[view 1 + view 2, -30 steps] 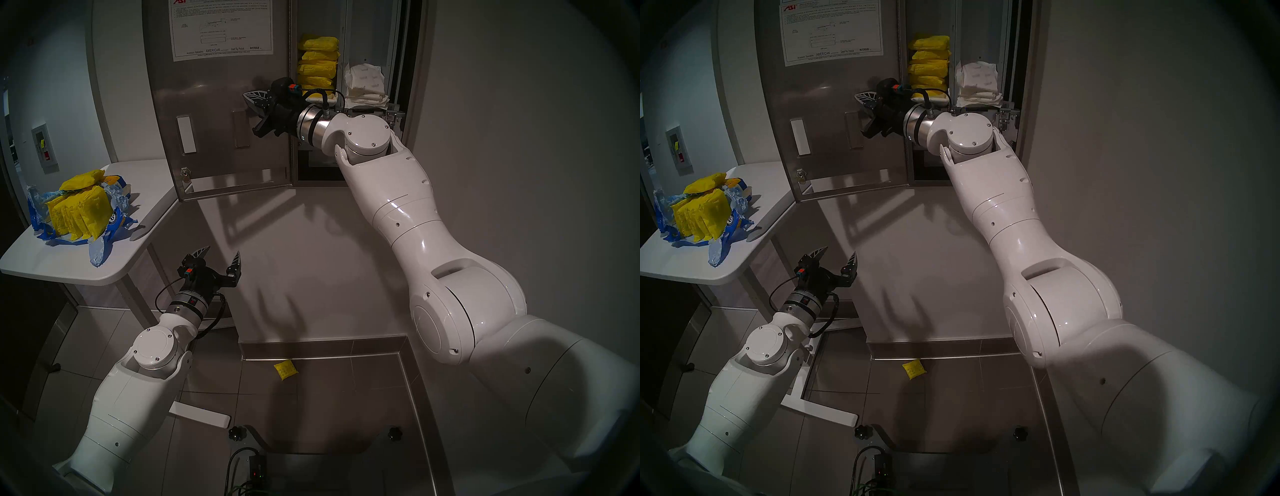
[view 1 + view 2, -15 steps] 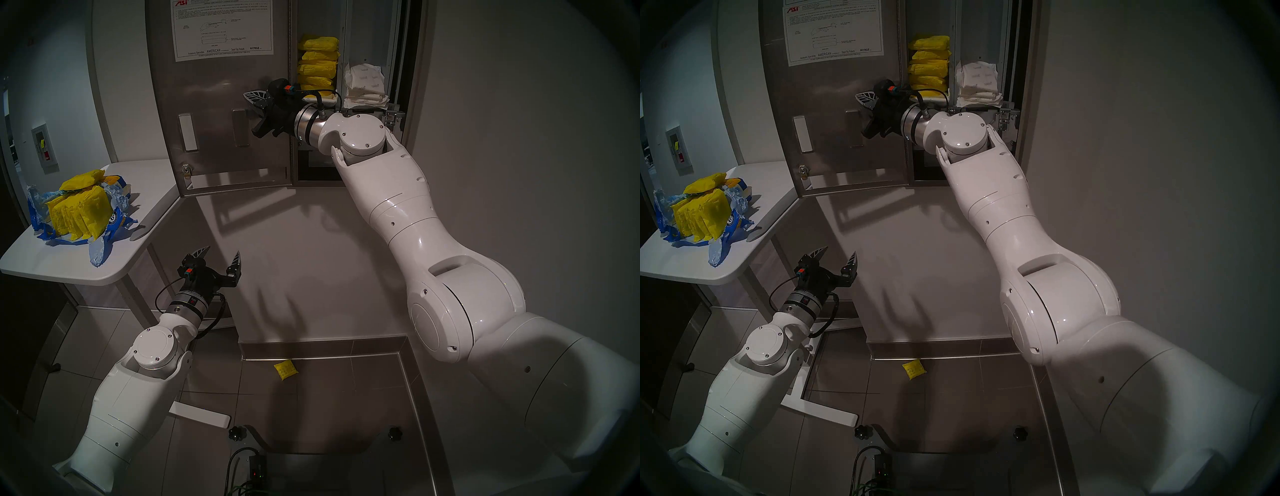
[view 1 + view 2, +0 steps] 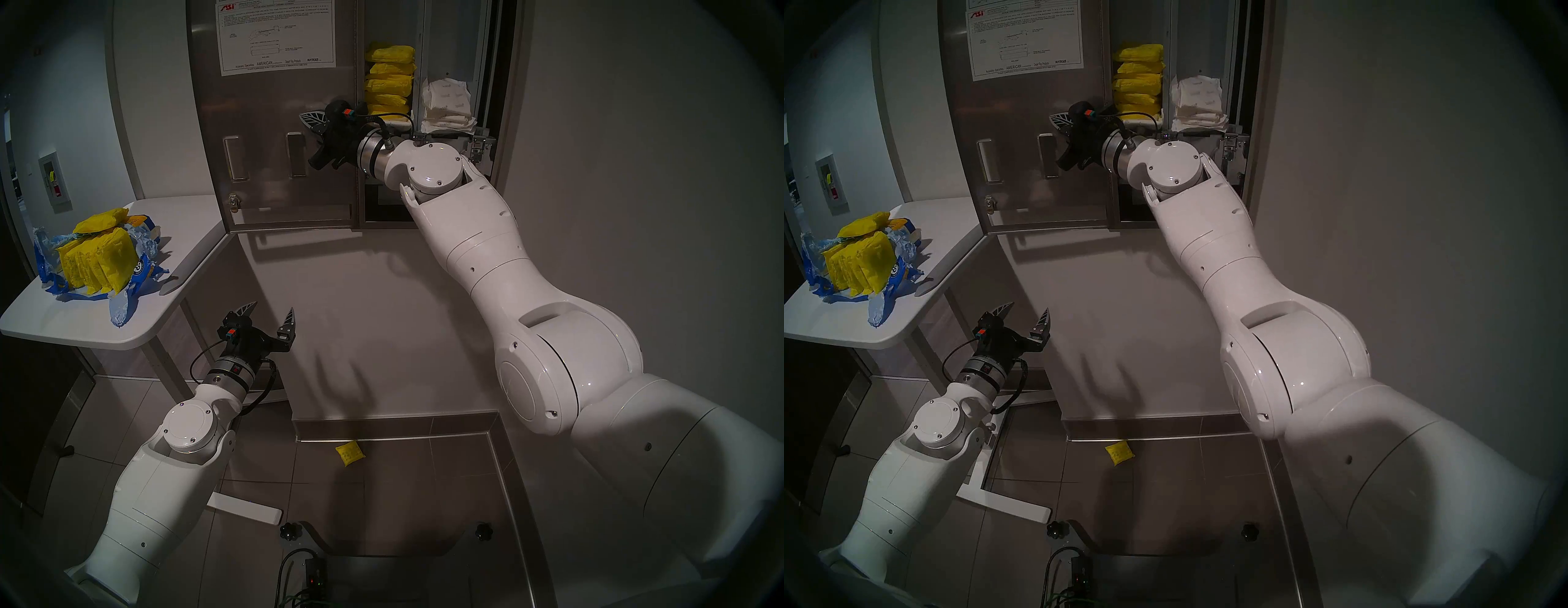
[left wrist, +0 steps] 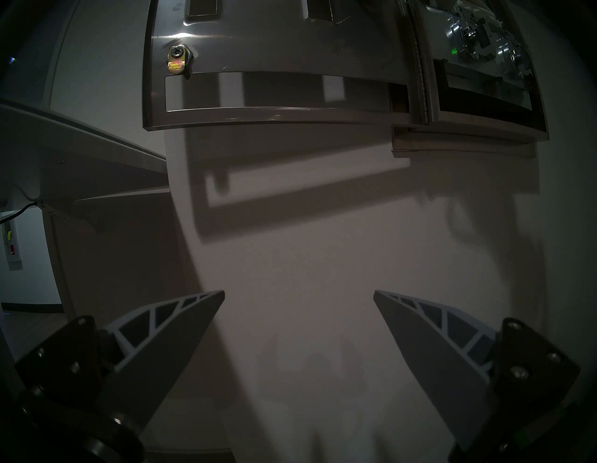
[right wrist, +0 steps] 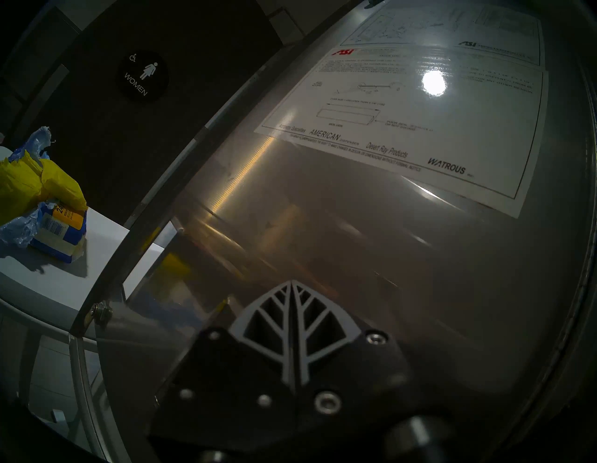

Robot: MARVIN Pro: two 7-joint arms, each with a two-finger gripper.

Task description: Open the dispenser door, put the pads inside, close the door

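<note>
Swung further open, the dispenser door (image 3: 271, 140) meets the clamped-shut, empty right gripper (image 3: 306, 121); left gripper (image 3: 271, 312) wide.

pads (image 3: 389, 76): yellow | bag (image 3: 123, 305): blue (torn) | door (image 3: 271, 114): steel grey

The instruction sheet (image 5: 429, 123) stuck on the inner face of the dispenser door (image 5: 323, 242) carries a red "ASI" logo at its top left corner and, along its bottom edge, "Accessory Specialties", "AMERICAN", "Desert Ray Products" and "WATROUS"; the smaller print cannot be read. A round dark sign (image 5: 142, 76) on the dark door behind says "WOMEN" under a figure and a wheelchair symbol. The torn blue bag (image 5: 61, 232) on the white table (image 5: 97, 258) shows "24" and a barcode.
</note>
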